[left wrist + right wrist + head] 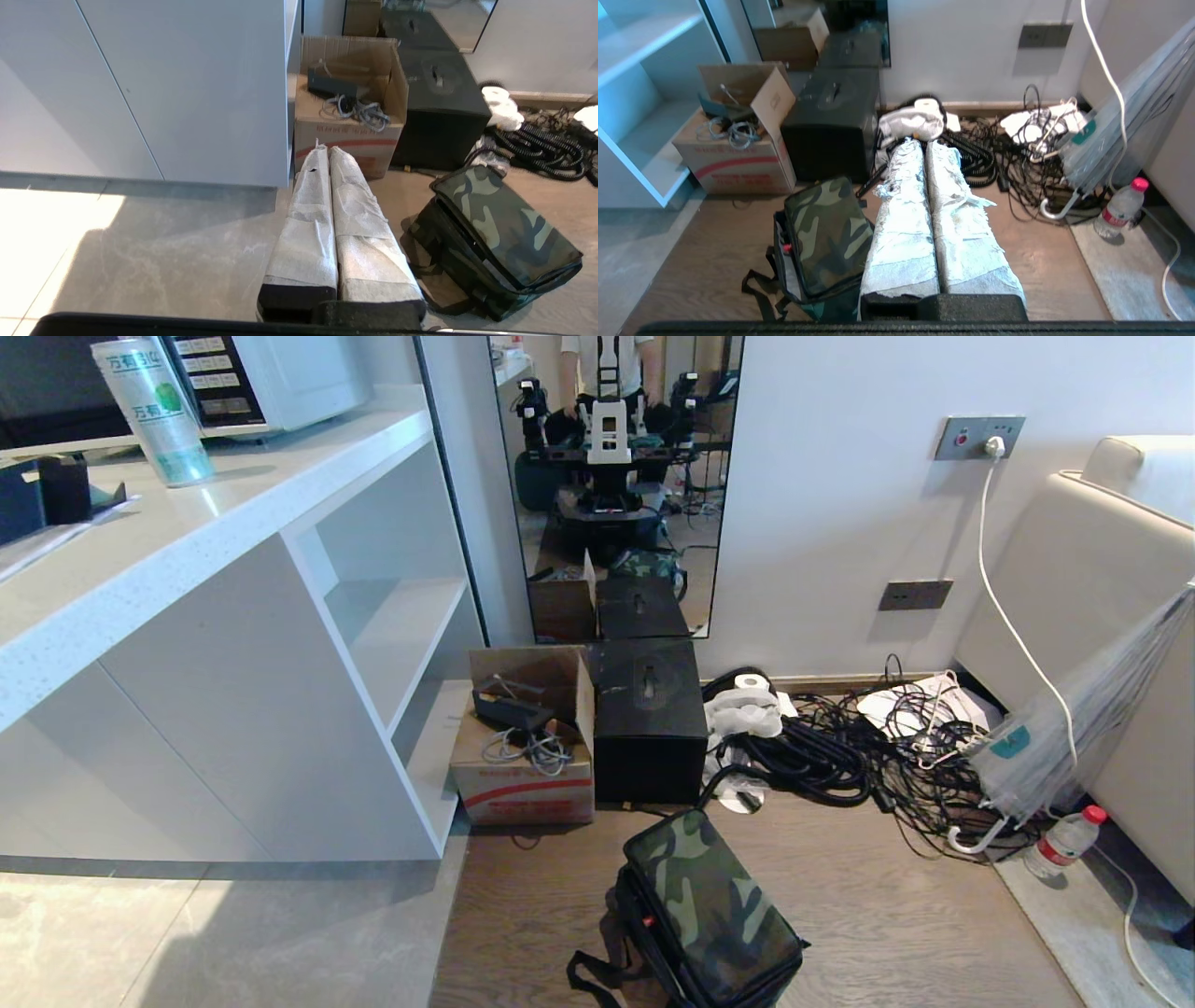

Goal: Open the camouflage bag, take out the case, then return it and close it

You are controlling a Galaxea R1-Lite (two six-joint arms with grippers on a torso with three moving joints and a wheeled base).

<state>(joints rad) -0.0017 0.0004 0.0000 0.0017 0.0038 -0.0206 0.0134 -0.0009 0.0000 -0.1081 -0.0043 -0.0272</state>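
The camouflage bag [709, 915] lies on the wooden floor at the near middle of the head view, lid down, with black strap handles trailing to its left. A small red zipper pull [648, 921] shows on its left side. The case is hidden. Neither arm reaches into the head view. In the left wrist view my left gripper [327, 150] is shut, its white-wrapped fingers [308, 233] pressed together and empty, with the bag [504, 224] on the floor to one side. My right gripper [923, 142] is also shut and empty, held above the floor beside the bag [826, 233].
Behind the bag stand a black cube box [649, 728] and an open cardboard box [527, 747] against a mirror [616, 476]. A cable tangle [840, 756], an umbrella [1074, 728] and a water bottle [1064, 840] lie right. A white cabinet [233, 644] stands left, a sofa [1120, 569] right.
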